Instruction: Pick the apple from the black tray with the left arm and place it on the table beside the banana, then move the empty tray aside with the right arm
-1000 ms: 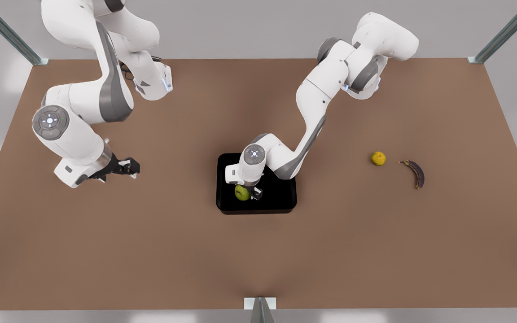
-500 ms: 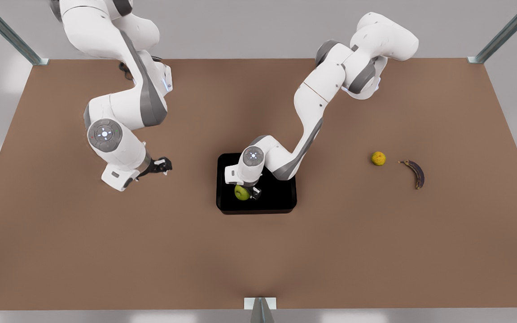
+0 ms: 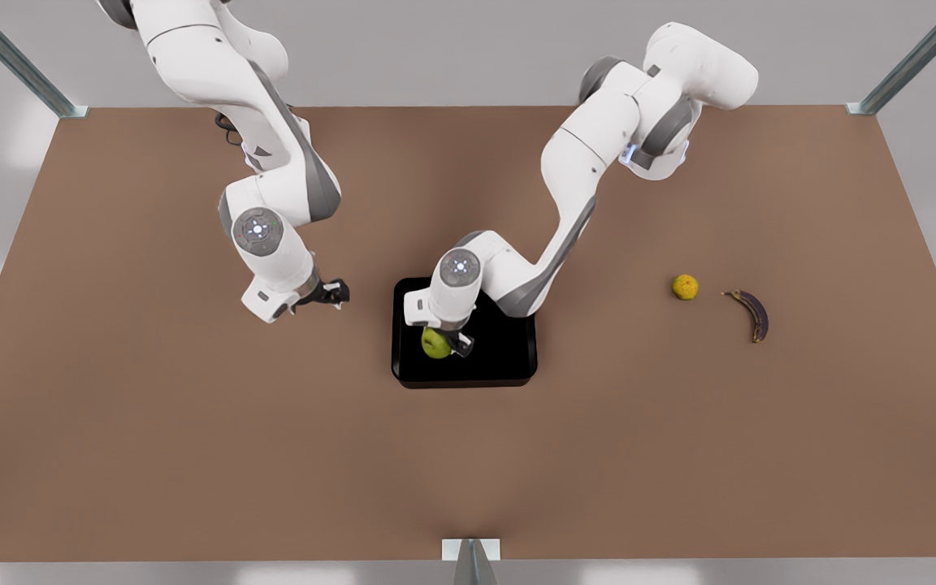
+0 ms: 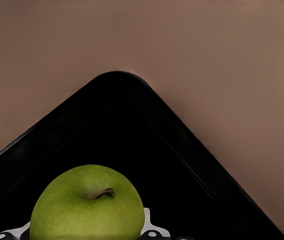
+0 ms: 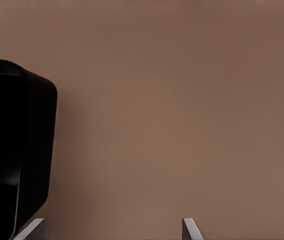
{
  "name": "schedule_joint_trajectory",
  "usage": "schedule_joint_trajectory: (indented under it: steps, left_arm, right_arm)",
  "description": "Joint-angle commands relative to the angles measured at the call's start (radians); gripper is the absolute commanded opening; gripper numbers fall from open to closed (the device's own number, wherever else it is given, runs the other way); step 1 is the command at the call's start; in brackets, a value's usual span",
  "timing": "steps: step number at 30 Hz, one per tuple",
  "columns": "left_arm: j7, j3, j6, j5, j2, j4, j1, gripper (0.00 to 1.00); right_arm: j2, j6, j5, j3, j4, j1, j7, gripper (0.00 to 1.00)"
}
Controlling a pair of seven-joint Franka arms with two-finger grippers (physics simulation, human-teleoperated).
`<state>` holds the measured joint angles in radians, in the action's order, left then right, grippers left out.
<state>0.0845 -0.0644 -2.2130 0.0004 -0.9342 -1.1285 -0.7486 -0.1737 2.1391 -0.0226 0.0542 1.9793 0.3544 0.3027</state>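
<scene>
While my left gripper point(image 3: 445, 344) clamps the apple point(image 3: 435, 344) over the black tray point(image 3: 509, 370) (shallow hold), it may slip; my right gripper point(image 3: 336, 292), spread, nears that tray.

No readable text, label, brand, number or sign is showing anywhere; nothing legible is appearing on the arms, the fruit, the tray or the bench.
</scene>
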Motion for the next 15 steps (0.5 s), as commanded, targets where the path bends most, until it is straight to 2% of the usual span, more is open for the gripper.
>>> schedule_joint_trajectory:
  steps: [1, 4, 7, 9, 13, 15]
  left_arm:
    - [-0.023, 0.0, 0.105, -0.01, 0.032, -0.008, 0.005, 0.73]
    - [-0.023, 0.002, 0.148, -0.008, 0.11, -0.073, 0.017, 0.73]
    - [-0.046, 0.001, 0.15, -0.007, 0.255, -0.253, 0.052, 0.74]
    - [-0.066, 0.0, 0.164, -0.007, 0.313, -0.321, 0.084, 0.74]
    - [-0.147, 0.005, 0.242, -0.007, 0.377, -0.35, 0.14, 0.74]
    - [-0.193, 0.005, 0.245, -0.007, 0.442, -0.431, 0.192, 0.74]
  right_arm:
    - [-0.006, 0.191, -0.008, 0.001, 0.006, -0.002, 0.251, 1.0]
    - [-0.023, 0.191, -0.003, 0.01, 0.004, 0.035, 0.357, 1.0]
    - [-0.076, 0.217, -0.003, 0.015, 0.001, 0.093, 0.395, 1.0]
    - [-0.086, 0.237, 0.0, 0.033, -0.002, 0.094, 0.397, 1.0]
    - [-0.162, 0.309, 0.0, 0.052, -0.039, 0.097, 0.418, 1.0]
    - [-0.213, 0.321, -0.007, 0.053, -0.062, 0.118, 0.418, 1.0]
